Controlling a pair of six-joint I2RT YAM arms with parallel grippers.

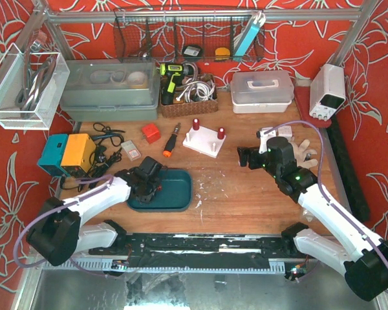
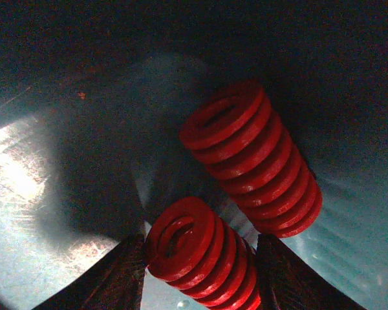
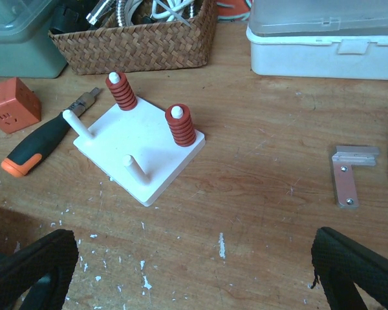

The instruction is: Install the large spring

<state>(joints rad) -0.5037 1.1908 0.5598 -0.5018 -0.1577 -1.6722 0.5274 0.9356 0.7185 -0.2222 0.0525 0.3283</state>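
Note:
My left gripper [image 1: 145, 184] is down inside the teal tray [image 1: 180, 194]. In the left wrist view its fingers [image 2: 119, 274] stand part open on both sides of a red coil spring [image 2: 200, 252] lying in the tray. A second red spring [image 2: 252, 158] lies just beyond it, free. The white peg board [image 1: 204, 143] stands mid-table; in the right wrist view [image 3: 139, 145] it carries two red springs [image 3: 180, 124] on its far pegs, and two near pegs [image 3: 134, 169] are bare. My right gripper [image 3: 194, 271] is open and empty, above the table to the right of the board.
An orange-handled screwdriver [image 1: 171, 142] and a red cube [image 1: 150, 133] lie left of the board. A wicker basket [image 1: 187, 90] and a white lidded box [image 1: 262, 90] stand behind it. A metal bracket [image 3: 349, 174] lies to the right. A teal and yellow device [image 1: 68, 154] stands at far left.

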